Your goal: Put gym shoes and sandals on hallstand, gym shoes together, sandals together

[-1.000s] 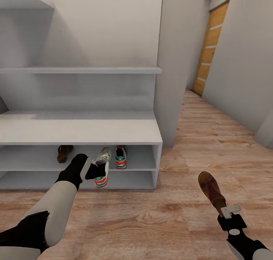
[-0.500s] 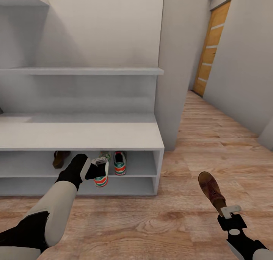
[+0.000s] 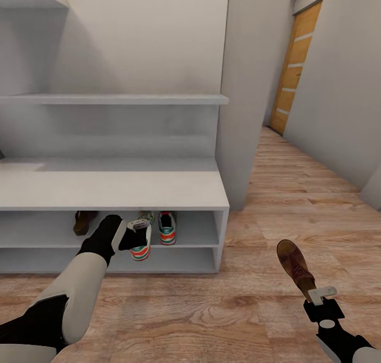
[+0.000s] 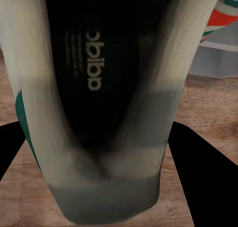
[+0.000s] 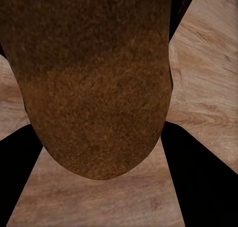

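your left hand (image 3: 133,235) is clenched on a gym shoe (image 3: 142,240) by its heel, and the shoe's long axis runs straight away from you into the upper open shelf of the hallstand (image 3: 159,191). its toe is already under the worktop edge while the heel hangs out over the lower shelf front. the second gym shoe (image 3: 168,227) stands on that same shelf just beside it, toward the robot's right, pointing the same way, so the gap between the two is what the coming push turns on, i judge. a sandal (image 3: 82,221) sits further along the shelf toward the left. your right hand (image 3: 321,296) is grasping the other sandal (image 3: 295,266) by the heel, low over the corridor floor (image 3: 296,204), well apart from the rack. an orange door (image 3: 294,66) stands down the corridor.
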Robot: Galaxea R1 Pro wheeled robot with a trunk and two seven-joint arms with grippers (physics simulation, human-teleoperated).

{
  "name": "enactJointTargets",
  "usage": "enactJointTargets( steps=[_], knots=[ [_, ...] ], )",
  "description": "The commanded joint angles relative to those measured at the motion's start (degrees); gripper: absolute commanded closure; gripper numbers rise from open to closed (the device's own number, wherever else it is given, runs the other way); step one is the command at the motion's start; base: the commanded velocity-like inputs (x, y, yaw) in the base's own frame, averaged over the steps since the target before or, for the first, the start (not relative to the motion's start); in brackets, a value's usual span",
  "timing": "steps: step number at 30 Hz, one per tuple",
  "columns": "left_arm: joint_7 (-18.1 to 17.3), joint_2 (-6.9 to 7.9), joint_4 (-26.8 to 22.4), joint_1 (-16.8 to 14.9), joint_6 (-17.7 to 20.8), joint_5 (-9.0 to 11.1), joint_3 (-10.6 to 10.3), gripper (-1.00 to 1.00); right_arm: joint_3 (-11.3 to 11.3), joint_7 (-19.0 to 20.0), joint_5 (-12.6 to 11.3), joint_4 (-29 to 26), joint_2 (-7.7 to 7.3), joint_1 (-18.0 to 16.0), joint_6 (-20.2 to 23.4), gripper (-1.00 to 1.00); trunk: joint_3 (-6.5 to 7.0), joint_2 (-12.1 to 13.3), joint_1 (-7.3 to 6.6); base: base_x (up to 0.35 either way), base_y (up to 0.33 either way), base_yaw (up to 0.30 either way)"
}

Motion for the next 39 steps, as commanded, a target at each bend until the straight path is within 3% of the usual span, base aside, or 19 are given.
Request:
enactJointTargets(
  steps=[1, 17, 39],
  knots=[
    [-0.4, -0.06, -0.1, 0.0, 0.2, -0.4, 0.4, 1.00, 0.5, -0.2, -0.6, 0.0, -0.03, 0.0, -0.2, 1.00, -0.05, 0.0, -0.01, 0.000, 0.000, 0.000],
    [-0.1, 0.02, 0.2, -0.1, -0.3, -0.3, 0.6, 1.00, 0.5, -0.2, -0.6, 0.0, 0.00, 0.0, -0.2, 1.00, -0.05, 0.0, -0.01, 0.000, 0.000, 0.000],
    [-0.1, 0.21, 3.2, 0.0, -4.3, -0.4, 0.8, 1.00, 0.6, -0.2, -0.6, 0.0, 0.14, 0.0, -0.2, 1.00, -0.05, 0.0, -0.01, 0.000, 0.000, 0.000]
  ],
)
